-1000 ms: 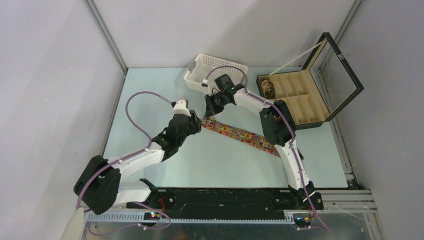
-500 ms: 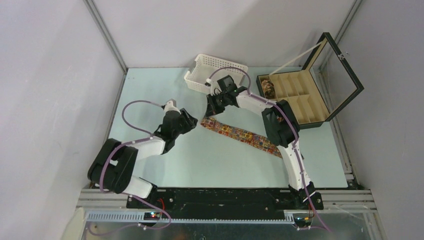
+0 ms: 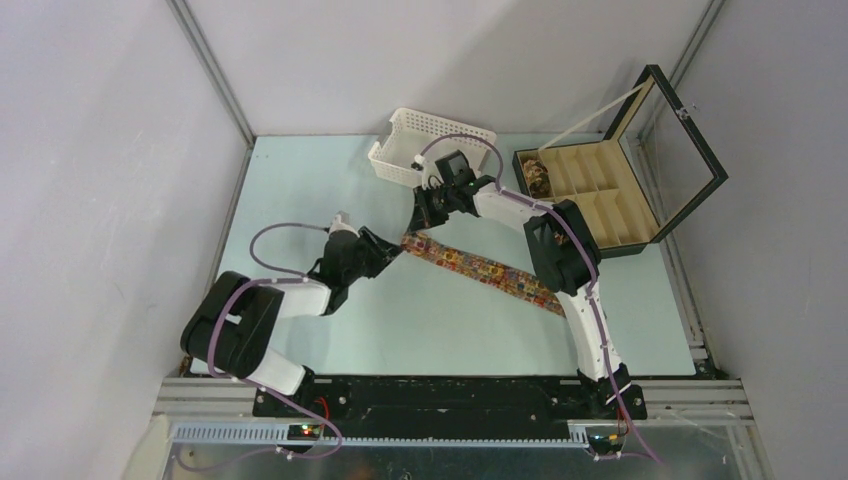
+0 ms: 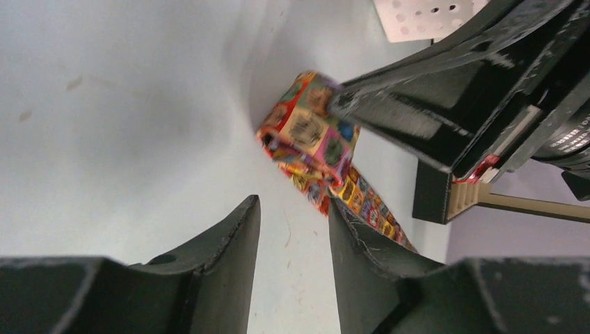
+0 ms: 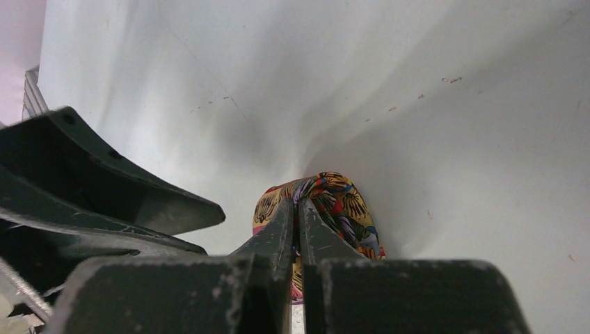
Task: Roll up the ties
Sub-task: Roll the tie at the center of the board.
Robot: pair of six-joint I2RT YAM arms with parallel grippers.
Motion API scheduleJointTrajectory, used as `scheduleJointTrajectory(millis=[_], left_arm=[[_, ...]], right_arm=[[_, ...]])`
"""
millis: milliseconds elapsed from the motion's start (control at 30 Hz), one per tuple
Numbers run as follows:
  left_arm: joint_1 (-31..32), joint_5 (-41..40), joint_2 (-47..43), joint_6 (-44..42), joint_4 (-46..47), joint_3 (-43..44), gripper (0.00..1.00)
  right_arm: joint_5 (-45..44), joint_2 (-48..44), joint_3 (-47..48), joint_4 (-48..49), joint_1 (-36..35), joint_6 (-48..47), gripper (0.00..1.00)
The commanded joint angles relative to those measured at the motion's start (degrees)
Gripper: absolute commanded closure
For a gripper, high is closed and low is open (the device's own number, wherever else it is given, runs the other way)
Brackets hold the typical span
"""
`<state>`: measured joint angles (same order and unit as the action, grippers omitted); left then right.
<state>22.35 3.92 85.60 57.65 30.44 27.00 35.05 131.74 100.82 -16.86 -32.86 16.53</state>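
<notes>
Pale green table point(image 3: 430, 330), both arms reach toward its middle

Black box point(image 3: 640, 238) at the far right, glass lid point(image 3: 675, 130) stands open. White basket point(image 3: 425, 145) at the far edge, just left of the box

Tie point(image 3: 480, 267) lies flat on the table as a diagonal strip. It runs from the near right, beside the right arm, up to the far left in front of the basket. Its far-left end is folded over into a small bundle, raised a little off the table

Right gripper point(image 5: 298, 205) is clenched on that folded end, with fabric bulging on both sides of the fingers. In the left wrist view the bundle point(image 4: 309, 136) sits at the right fingers' tips

Left gripper point(image 4: 292, 209) is just left of the bundle, apart from it. Its jaws are part way apart with nothing between them, only bare table

Rolled tie point(image 3: 537, 177) sits in the far-left compartment of the box
</notes>
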Motion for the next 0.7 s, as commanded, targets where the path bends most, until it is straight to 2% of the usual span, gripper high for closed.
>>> scheduleJointTrajectory(millis=[0, 233, 367, 433, 667], left_arm=[[-0.18, 2.74, -0.56, 12.40, 7.76, -3.69, 0.54], [-0.11, 5.30, 6.18, 23.16, 21.90, -6.91, 0.55], [-0.11, 6.19, 12.28, 28.46, 35.65, -7.81, 0.54], [0.01, 6.20, 14.74, 30.36, 38.99, -7.98, 0.53], [0.27, 4.13, 17.69, 31.66, 40.77, -8.75, 0.47]], right_arm=[[-0.39, -3.94, -0.29, 3.12, 0.19, 0.81, 1.00], [-0.33, -4.25, -1.12, 3.67, 0.17, 0.82, 1.00], [-0.26, -4.33, -1.35, 3.63, 0.28, 0.80, 1.00], [-0.35, -4.35, -1.44, 3.68, 0.28, 0.85, 1.00], [-0.20, -4.42, -1.66, 3.78, 0.38, 0.75, 1.00]])
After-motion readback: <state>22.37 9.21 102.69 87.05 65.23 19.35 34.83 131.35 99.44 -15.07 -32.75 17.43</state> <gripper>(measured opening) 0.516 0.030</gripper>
